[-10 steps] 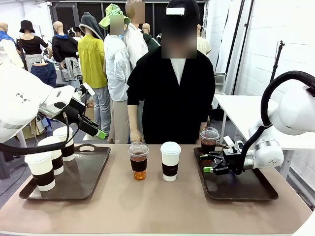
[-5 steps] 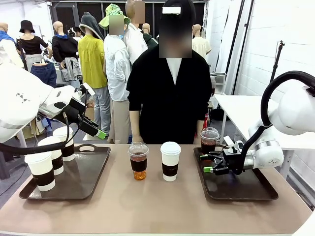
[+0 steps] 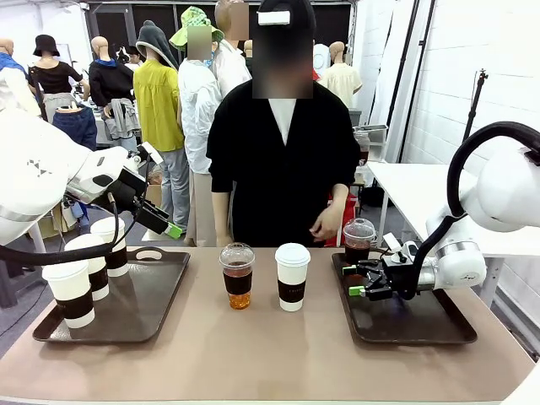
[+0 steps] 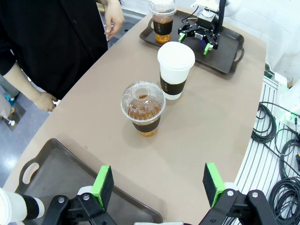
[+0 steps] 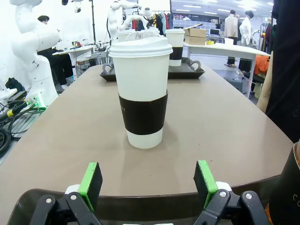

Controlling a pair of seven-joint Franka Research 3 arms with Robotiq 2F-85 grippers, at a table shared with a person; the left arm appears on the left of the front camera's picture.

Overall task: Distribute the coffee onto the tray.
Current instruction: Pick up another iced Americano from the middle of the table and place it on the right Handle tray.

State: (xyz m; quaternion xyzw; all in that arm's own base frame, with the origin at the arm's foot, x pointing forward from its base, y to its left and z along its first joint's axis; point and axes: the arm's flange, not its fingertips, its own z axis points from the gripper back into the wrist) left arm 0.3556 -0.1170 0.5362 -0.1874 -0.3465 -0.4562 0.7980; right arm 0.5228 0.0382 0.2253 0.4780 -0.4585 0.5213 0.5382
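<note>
Right pincer (image 3: 354, 283) lies low and level over its tray (image 3: 422, 331), jaws spread wide, gripping nothing and touching nothing that I can make out. Dead ahead of its fingertips, out on the bare bench (image 3: 253, 354) just past the tray's rim, stands the white paper cup (image 5: 143, 93). The cup is upright, its long axis vertical, so the level pincer would meet the brown sleeve side-on; from the right wrist it sits centred between the two green pads (image 5: 90, 178), a short way off. Farther along the same line stands a clear cup (image 3: 237, 276) of brown drink. Beside the pincer, toward the person, a second clear cup (image 3: 359, 240) stands on the tray. Left pincer (image 4: 158, 183) hangs above the other tray (image 3: 143, 314), likewise spread and empty, both bench cups ahead and below. By my reckoning the right arm is much nearer the paper cup.
</note>
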